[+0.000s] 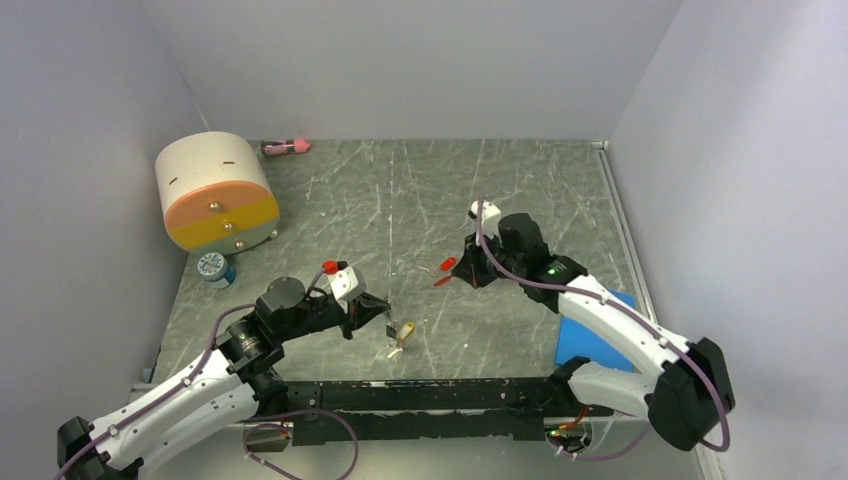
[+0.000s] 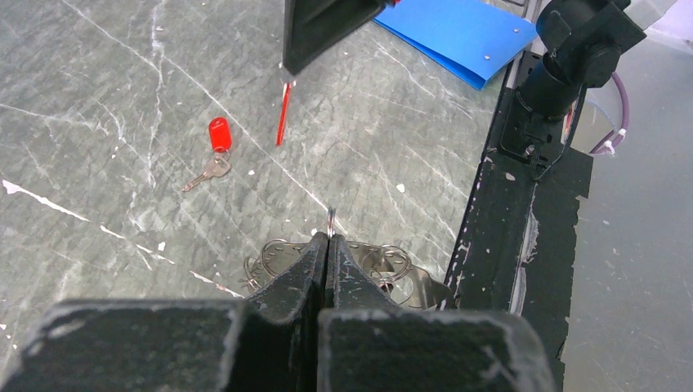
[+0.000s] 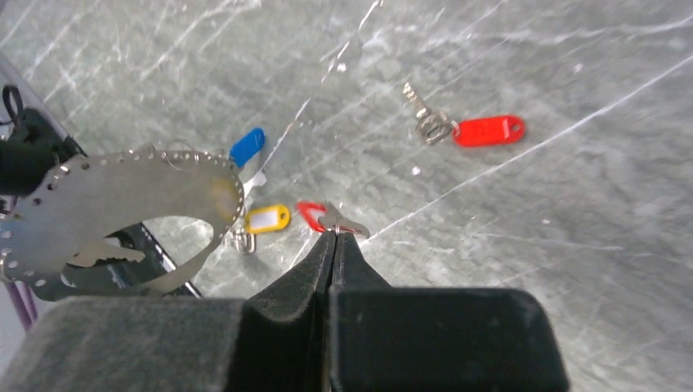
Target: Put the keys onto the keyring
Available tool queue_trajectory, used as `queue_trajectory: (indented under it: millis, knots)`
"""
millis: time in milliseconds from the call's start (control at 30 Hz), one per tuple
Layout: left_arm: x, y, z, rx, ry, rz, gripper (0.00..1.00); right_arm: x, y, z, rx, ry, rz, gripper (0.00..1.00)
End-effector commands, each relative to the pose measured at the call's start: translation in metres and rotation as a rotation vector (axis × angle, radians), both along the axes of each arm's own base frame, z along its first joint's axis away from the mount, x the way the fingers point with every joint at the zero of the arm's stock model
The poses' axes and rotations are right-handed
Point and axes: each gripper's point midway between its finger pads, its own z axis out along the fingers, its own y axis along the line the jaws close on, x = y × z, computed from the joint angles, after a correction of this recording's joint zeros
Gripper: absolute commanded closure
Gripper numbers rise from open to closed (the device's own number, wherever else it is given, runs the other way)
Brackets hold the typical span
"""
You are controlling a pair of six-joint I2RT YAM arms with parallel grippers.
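Observation:
My left gripper (image 2: 328, 234) is shut on a thin wire ring of the keyring (image 2: 409, 278), whose pale toothed plate hangs beneath the fingers. In the right wrist view that plate (image 3: 122, 196) stands at the left, with a blue tag (image 3: 247, 145) and a yellow tag (image 3: 268, 219) hanging on it. My right gripper (image 3: 334, 233) is shut on a small ring that carries a silver key with a red tag (image 3: 337, 219), lifted off the table. Another red-tagged key (image 3: 486, 131) lies flat on the table beyond it. In the top view the two grippers (image 1: 386, 314) (image 1: 460, 270) are a short way apart.
A cream-and-orange drum (image 1: 215, 195) stands at the back left with a small white-and-blue bottle (image 1: 214, 268) in front of it. A pink object (image 1: 285, 147) lies by the back wall. A blue folder (image 1: 590, 335) sits at the right, by the black rail (image 1: 430, 395).

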Motion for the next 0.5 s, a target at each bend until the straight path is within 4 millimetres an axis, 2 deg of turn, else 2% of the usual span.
queue_trajectory:
  millis: [0,100,200,367,467]
  knots:
    - [0.0,-0.006,0.032,-0.065,-0.054,-0.023,0.97,0.023,-0.014,0.04,0.0,-0.176,-0.098,1.0]
    - [0.0,-0.008,0.032,-0.063,-0.052,-0.03,0.97,0.03,-0.024,0.052,-0.007,-0.238,-0.159,1.0]
    - [0.001,-0.009,0.031,-0.07,-0.05,-0.03,0.97,0.028,-0.023,0.069,0.04,-0.322,-0.133,1.0]
    - [0.0,-0.012,0.032,-0.085,-0.05,-0.041,0.97,0.019,-0.024,0.085,0.086,-0.365,-0.116,1.0]
    - [0.001,-0.013,0.032,-0.096,-0.056,-0.039,0.97,0.003,-0.015,0.091,0.115,-0.387,-0.003,1.0]
